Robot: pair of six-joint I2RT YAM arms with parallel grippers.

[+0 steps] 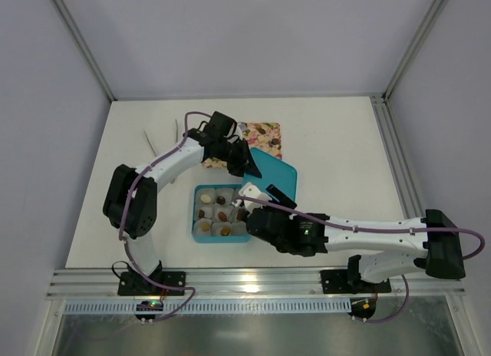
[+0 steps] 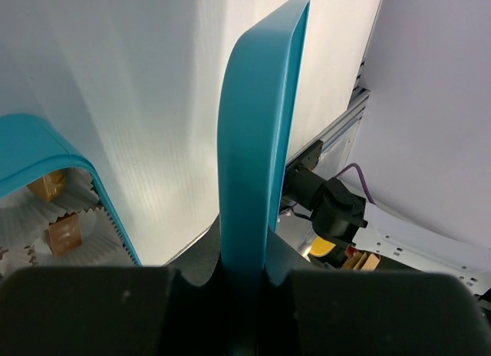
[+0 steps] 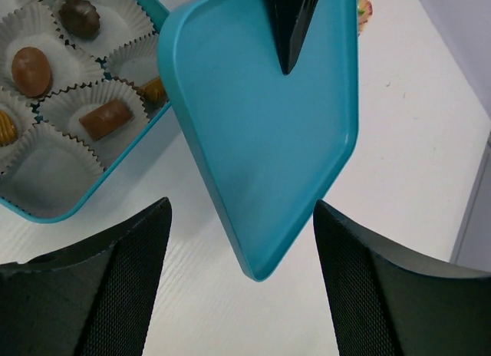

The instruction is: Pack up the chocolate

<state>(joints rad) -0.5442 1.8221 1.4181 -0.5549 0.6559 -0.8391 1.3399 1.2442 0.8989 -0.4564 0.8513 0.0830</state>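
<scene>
The chocolate (image 3: 32,70) sits in white paper cups inside a teal box (image 1: 196,232); several brown pieces (image 1: 221,200) show there. More chocolate (image 1: 261,130) lies on the pink floral tray (image 1: 273,150). My left gripper (image 2: 245,295) is shut on the edge of the teal lid (image 2: 257,141), holding it tilted just right of the box. The lid (image 3: 268,118) fills the right wrist view, the left gripper's fingertip (image 3: 290,26) on its far edge. My right gripper (image 3: 242,241) is open, and the lid's near corner hangs between its fingers without touching them.
The box's rim (image 2: 46,145) and its paper cups (image 2: 65,218) show at the left of the left wrist view. A thin white stick (image 1: 151,144) lies on the table at the far left. The right arm (image 1: 360,237) stretches along the near edge.
</scene>
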